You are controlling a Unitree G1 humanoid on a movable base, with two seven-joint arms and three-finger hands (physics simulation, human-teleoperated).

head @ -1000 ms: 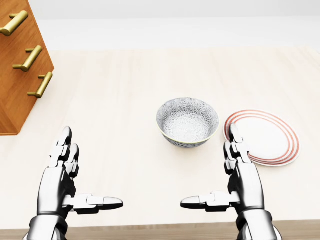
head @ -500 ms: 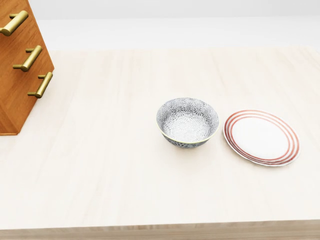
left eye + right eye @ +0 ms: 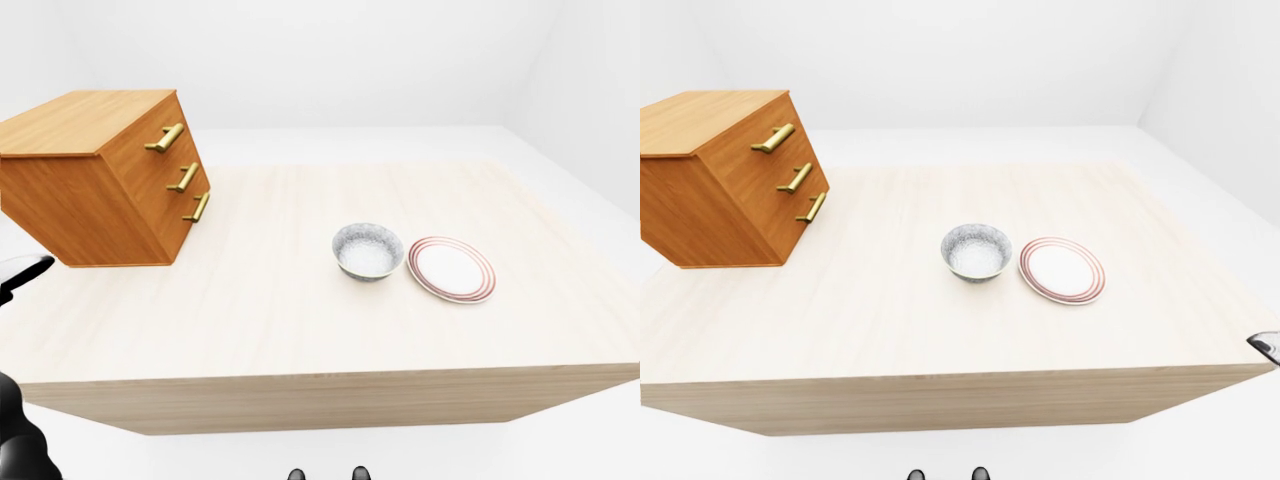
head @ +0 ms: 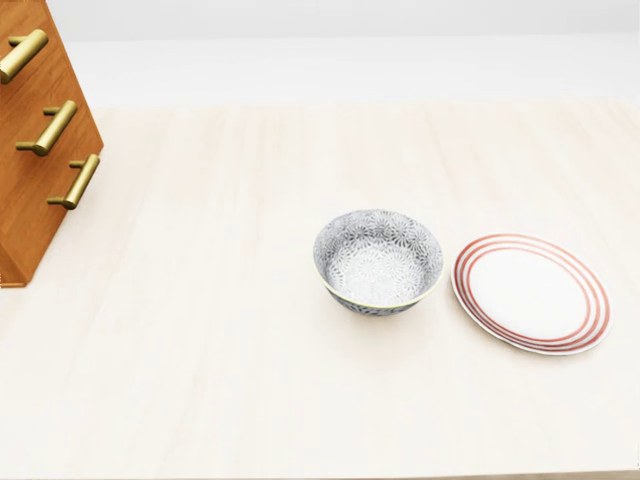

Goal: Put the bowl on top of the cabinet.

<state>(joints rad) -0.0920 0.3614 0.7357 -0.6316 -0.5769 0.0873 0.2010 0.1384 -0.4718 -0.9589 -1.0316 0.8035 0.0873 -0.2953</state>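
A grey patterned bowl (image 4: 378, 262) stands upright on the pale wooden table (image 4: 200, 330), near the middle of the head view. The wooden cabinet (image 3: 100, 180) with three brass handles sits on the table's left part, and its flat top (image 3: 85, 120) is bare. Neither hand shows in the head view. Only a sliver of my left hand (image 3: 20, 275) pokes in at the left edge of the left-eye view, far from the bowl. A small piece of my right hand (image 3: 1265, 345) shows at the right edge of the right-eye view. Nothing is held that I can see.
A white plate with red rings (image 4: 530, 292) lies just right of the bowl, almost touching it. The table's near edge (image 3: 320, 385) runs across the lower part of the eye views, with white floor beyond all sides.
Both hands, open over the table's near edge one second ago, have dropped out of the head view. The whole picture has since shifted, with bowl and plate lower and slightly larger: the camera moved.
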